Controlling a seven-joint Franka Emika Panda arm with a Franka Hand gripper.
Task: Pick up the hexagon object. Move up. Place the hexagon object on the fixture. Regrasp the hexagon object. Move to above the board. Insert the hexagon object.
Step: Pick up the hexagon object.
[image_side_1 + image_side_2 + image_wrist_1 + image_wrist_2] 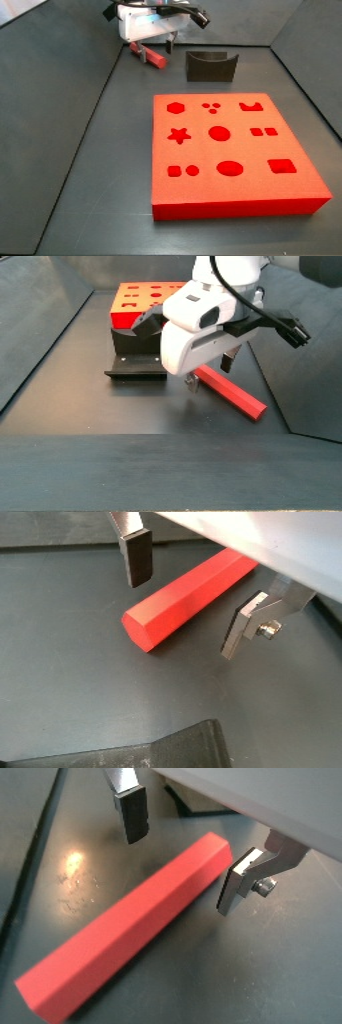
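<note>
Lying flat on the dark floor, the hexagon object (127, 934) runs lengthwise between and beneath the jaws (181, 850), which stand spread wide with a finger plate off each long side and neither pad touching it in both wrist views. It looks like the pick-up is only being lined up. In a side view the jaws (210, 378) hang over the near-fixture end of the hexagon object (230, 393), with the fixture (135, 362) just beside them and the board (144, 302) beyond it, well apart. To do this well, I'd say the arm should come straight down until the pads (136, 562) are level with the bar's flat sides, then close squarely across it, not on an edge, so it doesn't roll or twist.
</note>
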